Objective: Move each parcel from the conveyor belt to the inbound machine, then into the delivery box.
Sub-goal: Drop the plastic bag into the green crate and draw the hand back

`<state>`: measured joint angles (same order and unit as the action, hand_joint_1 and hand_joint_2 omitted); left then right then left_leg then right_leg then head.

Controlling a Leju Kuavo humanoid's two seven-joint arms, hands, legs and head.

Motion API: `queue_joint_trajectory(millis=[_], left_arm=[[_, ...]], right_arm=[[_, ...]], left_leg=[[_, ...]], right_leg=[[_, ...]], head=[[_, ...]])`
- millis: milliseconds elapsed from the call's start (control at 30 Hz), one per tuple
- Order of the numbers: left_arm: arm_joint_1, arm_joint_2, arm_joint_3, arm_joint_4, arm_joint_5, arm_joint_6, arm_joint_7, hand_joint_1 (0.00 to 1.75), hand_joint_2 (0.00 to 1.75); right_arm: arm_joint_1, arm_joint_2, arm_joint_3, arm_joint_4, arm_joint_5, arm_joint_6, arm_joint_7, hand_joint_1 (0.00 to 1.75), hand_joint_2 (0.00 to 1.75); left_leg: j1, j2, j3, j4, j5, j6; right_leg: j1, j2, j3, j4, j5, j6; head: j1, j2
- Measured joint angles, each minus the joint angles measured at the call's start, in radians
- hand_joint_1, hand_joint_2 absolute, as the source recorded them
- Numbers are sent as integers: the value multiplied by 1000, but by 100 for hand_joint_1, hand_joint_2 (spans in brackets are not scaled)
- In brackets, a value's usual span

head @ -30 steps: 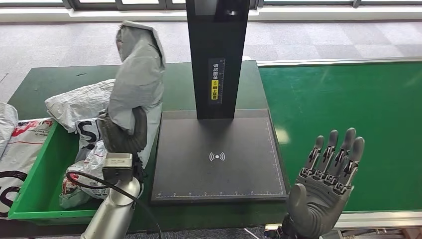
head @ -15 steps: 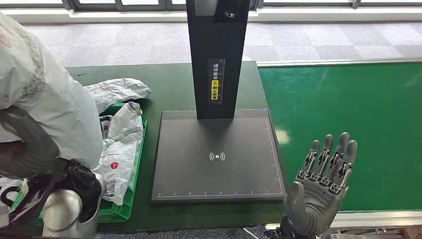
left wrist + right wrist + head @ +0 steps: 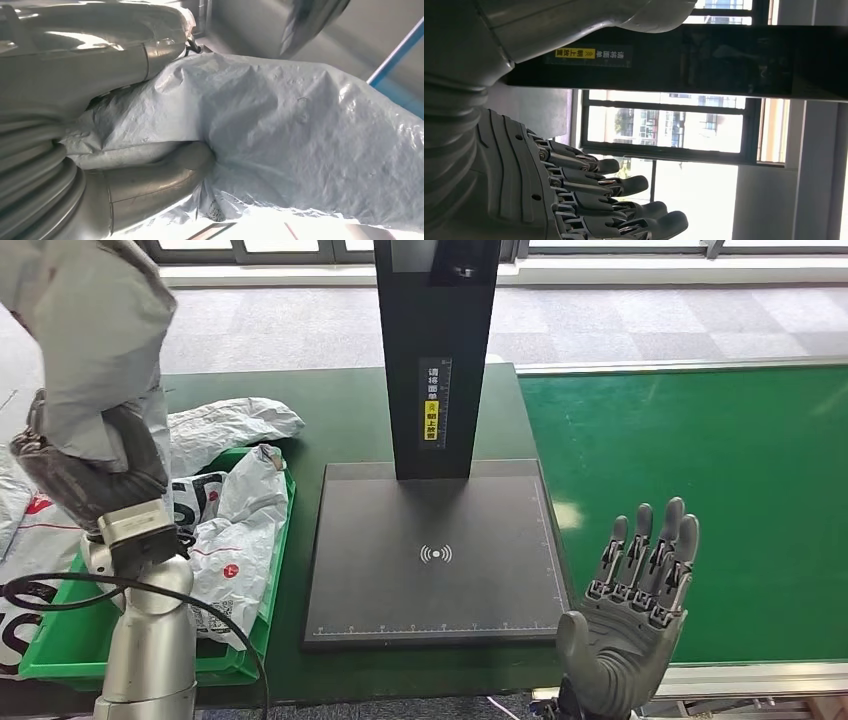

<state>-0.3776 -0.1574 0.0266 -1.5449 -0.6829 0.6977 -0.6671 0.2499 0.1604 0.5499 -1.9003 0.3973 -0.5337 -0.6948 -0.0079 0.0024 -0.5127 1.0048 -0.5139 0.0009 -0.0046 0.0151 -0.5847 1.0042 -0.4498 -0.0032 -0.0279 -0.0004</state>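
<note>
Grey plastic parcel (image 3: pixel 95 330) is gripped up high by the left hand (image 3: pixel 90 475) above the green box (image 3: pixel 60 650) from the head view, right hand (image 3: pixel 630 625) spread by the belt (image 3: pixel 700 480), wrist cams roughly agree, thumb (image 3: pixel 155 175) seemingly pressing the bag.

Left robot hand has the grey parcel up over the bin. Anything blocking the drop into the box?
Nothing solid. The left robot hand holds the grey parcel above the green box. Parcels already in the box are heaped toward its right side and far end, so the new one would likely land on top of them.
</note>
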Motion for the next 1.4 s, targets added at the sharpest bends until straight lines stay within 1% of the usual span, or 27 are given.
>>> queue_joint_trajectory(millis=[67,133,200,300,400,700,933,1100,1400], left_arm=[[-29,-15,56,104,-136,0,14,175,175],[-54,-40,121,188,-269,0,15,175,175],[-71,-66,178,251,-358,0,16,175,175],[-82,-101,237,307,-420,0,18,175,175],[-89,-121,268,338,-431,0,20,175,175],[-94,-151,308,375,-480,0,37,175,175],[-94,-158,318,382,-499,0,41,175,175],[-94,-161,327,386,-539,0,73,175,175],[-95,-166,341,390,-558,1,98,175,175]], right_arm=[[4,7,-9,-6,22,8,0,0,175],[9,15,-19,-14,40,15,2,0,175],[12,22,-28,-22,52,20,3,0,175],[14,30,-37,-30,59,22,4,0,175],[14,35,-44,-33,62,21,4,0,175],[14,42,-52,-33,62,13,3,0,175],[14,42,-53,-33,61,10,3,0,175],[13,43,-53,-33,62,1,4,0,175],[13,44,-54,-33,64,-1,4,0,175]], left_leg=[[0,0,0,0,1,0],[0,0,-1,0,1,0],[0,0,-1,0,1,0],[0,0,-2,0,0,0],[0,0,-2,0,0,0],[0,0,-3,0,0,0],[0,0,-3,0,0,0],[0,0,-3,0,0,0],[0,0,-3,0,0,0]], right_leg=[[0,0,-1,0,1,-1],[0,0,-1,0,1,-1],[0,0,-1,0,1,-1],[0,0,-2,0,1,-1],[0,0,-2,0,1,-1],[0,0,-2,0,1,-1],[0,0,-2,0,1,-1],[0,0,-2,0,1,-1],[0,0,-2,0,1,-1]], head=[[0,0],[0,0],[0,0],[0,0],[0,0],[0,0],[0,0],[0,0],[0,0]])
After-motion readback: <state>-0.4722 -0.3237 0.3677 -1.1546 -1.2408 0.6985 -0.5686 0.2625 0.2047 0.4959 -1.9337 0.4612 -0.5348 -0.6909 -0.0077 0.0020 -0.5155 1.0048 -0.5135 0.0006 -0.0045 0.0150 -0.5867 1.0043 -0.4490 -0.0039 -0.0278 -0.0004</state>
